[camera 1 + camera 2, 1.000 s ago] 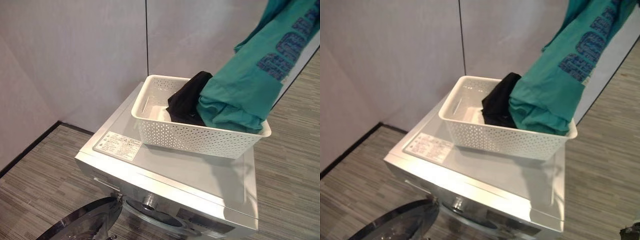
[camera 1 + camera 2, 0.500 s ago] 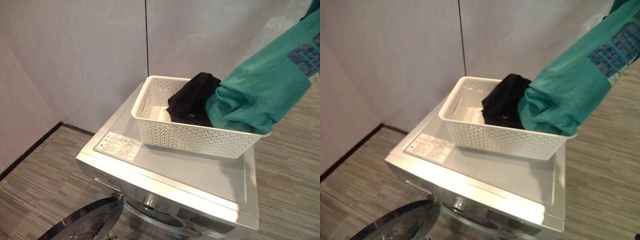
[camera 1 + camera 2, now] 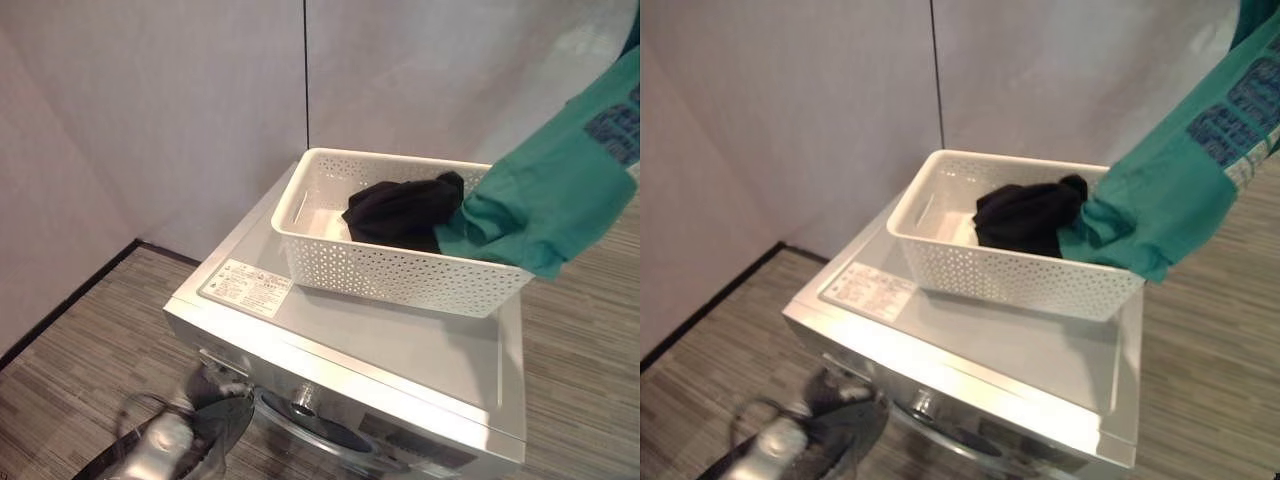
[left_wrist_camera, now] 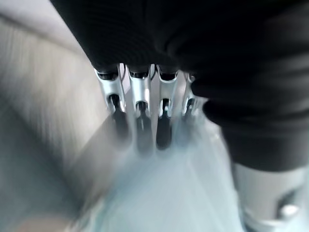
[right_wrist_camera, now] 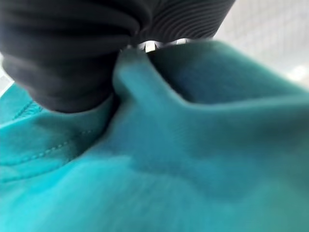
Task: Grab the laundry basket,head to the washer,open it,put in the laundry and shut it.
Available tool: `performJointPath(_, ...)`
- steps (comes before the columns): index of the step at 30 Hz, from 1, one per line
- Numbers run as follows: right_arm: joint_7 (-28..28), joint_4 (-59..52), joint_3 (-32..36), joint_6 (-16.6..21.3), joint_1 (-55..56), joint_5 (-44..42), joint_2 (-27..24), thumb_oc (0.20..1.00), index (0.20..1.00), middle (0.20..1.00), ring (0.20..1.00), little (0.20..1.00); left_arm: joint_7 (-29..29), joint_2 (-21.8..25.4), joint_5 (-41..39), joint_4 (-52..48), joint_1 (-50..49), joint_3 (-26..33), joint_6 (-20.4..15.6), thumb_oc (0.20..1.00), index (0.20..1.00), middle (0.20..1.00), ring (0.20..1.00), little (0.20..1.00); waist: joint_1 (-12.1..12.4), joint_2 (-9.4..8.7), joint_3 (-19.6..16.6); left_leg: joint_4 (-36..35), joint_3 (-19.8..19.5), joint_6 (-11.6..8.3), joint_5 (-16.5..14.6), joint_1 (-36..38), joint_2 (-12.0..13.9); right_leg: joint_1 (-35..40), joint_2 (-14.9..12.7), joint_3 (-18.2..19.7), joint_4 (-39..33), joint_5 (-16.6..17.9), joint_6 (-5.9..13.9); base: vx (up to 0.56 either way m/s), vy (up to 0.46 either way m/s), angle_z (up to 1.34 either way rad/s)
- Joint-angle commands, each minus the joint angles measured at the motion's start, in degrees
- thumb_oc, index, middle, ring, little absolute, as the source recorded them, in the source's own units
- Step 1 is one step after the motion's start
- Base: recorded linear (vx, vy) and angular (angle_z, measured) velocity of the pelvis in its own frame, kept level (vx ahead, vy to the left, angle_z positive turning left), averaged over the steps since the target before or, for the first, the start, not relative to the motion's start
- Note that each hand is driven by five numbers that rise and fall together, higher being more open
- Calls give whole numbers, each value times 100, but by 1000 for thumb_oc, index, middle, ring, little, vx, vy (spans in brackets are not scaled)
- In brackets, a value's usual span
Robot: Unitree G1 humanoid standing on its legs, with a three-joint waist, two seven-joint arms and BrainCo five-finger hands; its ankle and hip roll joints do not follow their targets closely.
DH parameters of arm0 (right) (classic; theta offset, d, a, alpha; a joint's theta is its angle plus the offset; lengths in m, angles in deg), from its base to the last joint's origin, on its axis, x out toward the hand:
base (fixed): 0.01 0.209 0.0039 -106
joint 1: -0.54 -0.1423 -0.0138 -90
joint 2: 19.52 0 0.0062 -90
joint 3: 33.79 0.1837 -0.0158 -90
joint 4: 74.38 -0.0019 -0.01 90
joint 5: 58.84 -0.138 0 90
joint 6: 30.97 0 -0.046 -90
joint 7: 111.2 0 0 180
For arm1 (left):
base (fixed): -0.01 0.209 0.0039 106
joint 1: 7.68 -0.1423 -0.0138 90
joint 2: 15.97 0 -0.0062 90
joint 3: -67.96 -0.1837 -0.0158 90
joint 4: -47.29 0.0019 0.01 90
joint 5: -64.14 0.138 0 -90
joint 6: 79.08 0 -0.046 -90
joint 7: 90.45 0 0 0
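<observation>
One garment, a teal shirt (image 5: pixel 193 159), is bunched in the curled fingers of the right hand (image 5: pixel 63 53) and hangs off the right end of the white laundry basket (image 3: pixel 400 280), which sits on top of the washer (image 3: pixel 400 350). Down at the lower left, the left hand (image 4: pixel 140 106) reaches with straight fingers by the open washer door (image 3: pixel 170 440). Carrying and opening look done; loading has just begun, with a black garment (image 3: pixel 400 212) left in the basket and the door yet to shut.

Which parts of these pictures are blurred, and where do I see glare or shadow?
Left eye view: the left hand at the lower edge is smeared by motion, while the white basket stays sharp and casts a soft shadow on the washer top. Right eye view: glare along the washer's front edge. Left wrist view: the left hand is blurred. Right wrist view: the teal garment is soft.
</observation>
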Motion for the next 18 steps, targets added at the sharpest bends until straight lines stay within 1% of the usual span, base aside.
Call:
performJointPath(1, -142, 334, 60, -109, -314, 183, -286, 200, 200, 200, 200, 200, 275, 427, -514, -781, 810, 737, -593, 1000, 1000, 1000, 1000, 1000, 211, -546, -59, 25, -208, 72, -514, 318, 17, 368, -643, -299, 120, -358, 437, -50, -29, 32)
performJointPath(2, -177, 388, 106, -138, -232, 178, -209, 200, 200, 200, 200, 200, 261, 449, -903, -1263, 837, 936, -695, 1000, 1000, 1000, 1000, 1000, 225, -559, -63, 24, -217, 71, -510, 324, 8, 383, -645, -303, 117, -352, 433, -60, -35, 28)
performJointPath(3, -205, 451, 96, -125, -216, 157, -148, 200, 200, 200, 200, 200, 255, 475, -1149, -1497, 895, 1012, -799, 1000, 1000, 1000, 1000, 1000, 238, -570, -71, 24, -219, 71, -507, 328, 2, 393, -642, -311, 119, -353, 427, 0, 0, 0)
performJointPath(4, -201, 545, 24, -126, -251, 129, -24, 200, 200, 200, 200, 200, 340, 572, -1616, -1835, 1033, 1140, -977, 1000, 1000, 1000, 1000, 1000, 248, -587, -83, 24, -225, 64, -499, 330, -5, 408, -641, -324, 120, -351, 423, -8, -23, 3)
performJointPath(6, -213, 613, -65, -89, -310, 83, 74, 200, 200, 200, 200, 200, 418, 623, -1759, -1994, 1159, 1236, -1021, 1000, 1000, 1000, 1000, 1000, 236, -576, -81, 24, -217, 58, -498, 345, -1, 423, -642, -326, 117, -351, 421, -1, -19, 5)
performJointPath(7, -232, 723, -59, -65, -287, 6, 221, 200, 200, 200, 200, 200, 658, 742, -1870, -2182, 1615, 1269, -1110, 1000, 1000, 1000, 1000, 1000, 225, -559, -100, 24, -214, 48, -497, 352, 4, 435, -640, -330, 121, -356, 410, 1, -23, 4)
performJointPath(10, -224, 724, 31, -28, -171, -75, 475, 200, 200, 200, 200, 200, 679, 960, -2268, -2171, 2393, 998, -1165, 1000, 1000, 1000, 1000, 1000, 195, -509, -127, 24, -209, 35, -490, 367, 6, 455, -633, -330, 139, -371, 401, 1, -19, -1)
performJointPath(12, -229, 784, 117, -19, -128, -165, 607, 200, 200, 200, 200, 200, 596, 1255, -2517, -2022, 3041, 533, -1145, 1000, 1000, 1000, 1000, 1000, 189, -499, -124, 24, -221, 26, -476, 372, 7, 461, -623, -339, 150, -381, 397, -5, -16, -4)
performJointPath(13, -230, 835, 66, -17, -190, -241, 834, 200, 200, 200, 200, 200, 575, 1442, -2735, -1780, 3803, -54, -1093, 1000, 1000, 1000, 1000, 1000, 125, -459, -148, 24, -214, 17, -458, 374, 14, 458, -619, -354, 168, -383, 392, 0, 0, 0)
performJointPath(14, -231, 843, 70, -14, -194, -245, 804, 200, 200, 200, 200, 200, 579, 1444, -2740, -1728, 3886, -120, -1111, 1000, 1000, 1000, 1000, 1000, 148, -467, -135, 24, -220, 16, -457, 370, 15, 457, -619, -360, 168, -384, 392, 0, 0, 0)
performJointPath(16, -240, 953, -50, -17, -339, -351, 1007, 200, 200, 200, 200, 200, 459, 1521, -3012, -1272, 4863, -1010, -1028, 1000, 1000, 1000, 1000, 1000, 107, -444, -141, 24, -217, 8, -439, 361, 17, 450, -620, -364, 182, -378, 394, -15, -6, 7)
performJointPath(17, -240, 954, -48, -15, -339, -352, 999, 200, 200, 200, 200, 200, 459, 1519, -3013, -1260, 4885, -1027, -1033, 1000, 1000, 1000, 1000, 1000, 116, -447, -136, 24, -216, 8, -438, 362, 17, 451, -620, -363, 182, -378, 394, -40, 2, 10)
performJointPath(18, -228, 1298, -407, -25, -797, -555, 1467, 200, 200, 200, 200, 200, 273, 1453, -3776, -318, 6347, -2494, -907, 1000, 1000, 1000, 1000, 1000, 27, -383, -166, 24, -204, -1, -401, 352, 19, 437, -625, -368, 189, -362, 406, -33, 2, 6)
